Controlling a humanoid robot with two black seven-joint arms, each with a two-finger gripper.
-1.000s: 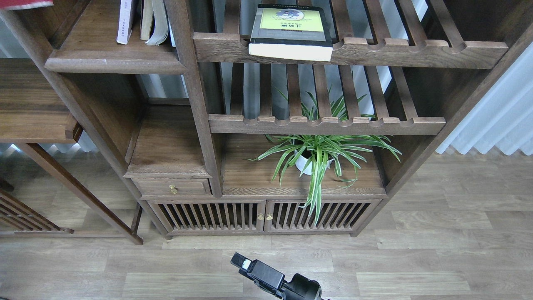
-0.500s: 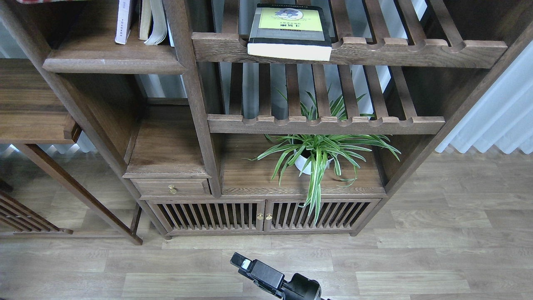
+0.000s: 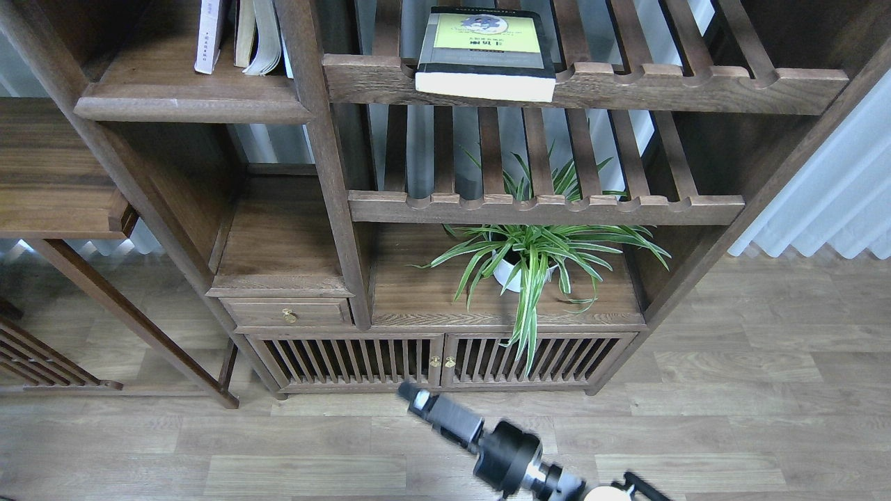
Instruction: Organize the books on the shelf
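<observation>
The yellow-green book (image 3: 485, 52) lies flat on the top slatted rack (image 3: 696, 87), well apart from the right gripper (image 3: 416, 398) low down; whether its fingers are spread, I cannot tell.

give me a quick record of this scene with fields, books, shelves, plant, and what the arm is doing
yellow-green and black book: lying flat on the upper slatted shelf, overhanging its front rail
pale lavender-white book: upright on the solid plank shelf
cream-beige books: upright beside it, pages fanned
dark red book: not in view
plant: white pot, on the cabinet top under the lower slatted shelf
arm: low over the floor, holding nothing; fingers blurred
</observation>
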